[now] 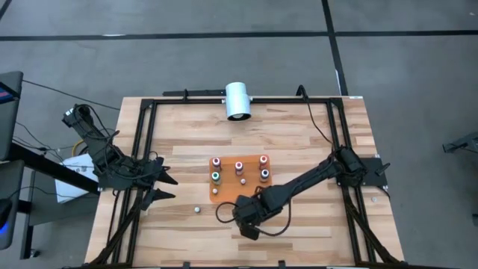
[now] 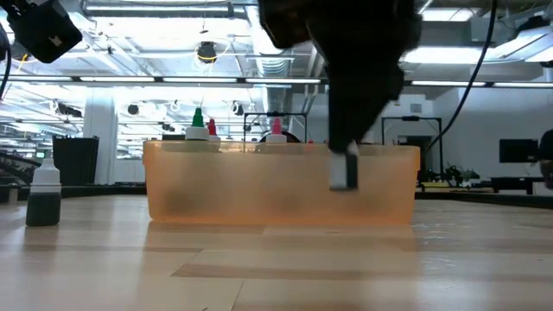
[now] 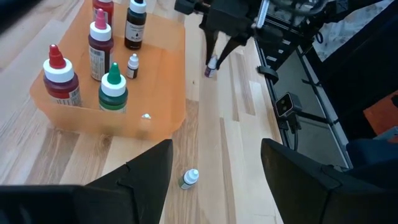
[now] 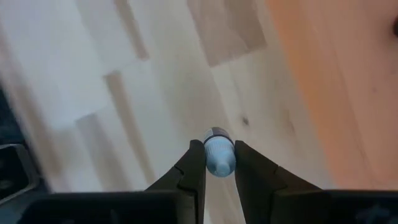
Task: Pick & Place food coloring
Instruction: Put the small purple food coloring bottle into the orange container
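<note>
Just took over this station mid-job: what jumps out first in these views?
The right gripper is shut on a small bottle, just off the near edge of the orange tray. The tray, mid-table, holds several colored-top bottles. One more bottle stands loose on the wood to the tray's left, in front of the open left gripper.

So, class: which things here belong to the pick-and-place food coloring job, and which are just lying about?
Part of the job:
- small bottle clamped in the right end effector
- bottles standing in the orange tray
- stray bottle alone on the table

Just lying about:
- white cylinder at the table's far edge
- left end effector, waiting open
</note>
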